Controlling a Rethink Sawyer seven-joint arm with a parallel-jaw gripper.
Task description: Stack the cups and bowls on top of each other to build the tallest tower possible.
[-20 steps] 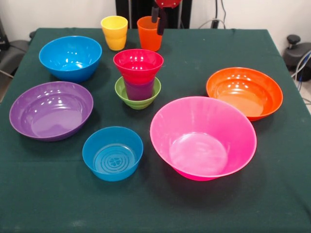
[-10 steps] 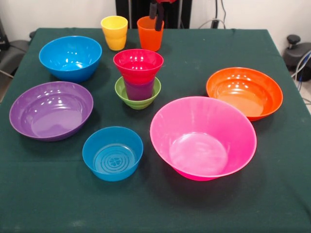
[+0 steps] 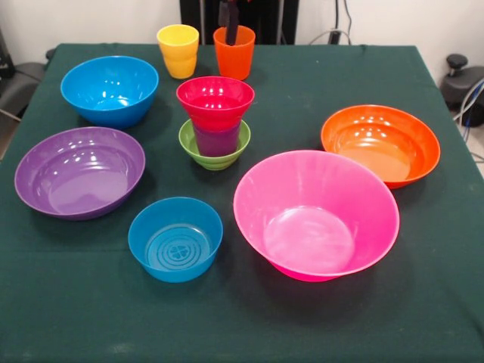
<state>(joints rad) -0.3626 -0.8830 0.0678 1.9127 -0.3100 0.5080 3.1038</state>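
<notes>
At the far edge of the tabletop [image 3: 302, 83], the end effector [image 3: 229, 23] hangs over the orange cup [image 3: 234, 53], with one dark finger inside its rim; whether it is released or clenched, I cannot tell. The yellow cup [image 3: 178, 51] stands just left of it. Nearer, in the middle, the tower [image 3: 215, 121] is a green bowl [image 3: 214, 156], a purple cup [image 3: 217, 141] and a red bowl [image 3: 215, 100].

Looks like a robotics lab. Green-clothed tabletop [image 3: 423, 76] against a bare white wall [image 3: 91, 19]. Loose cables [image 3: 470, 98] at right edge, black pedestal [image 3: 265, 19] top centre.
</notes>
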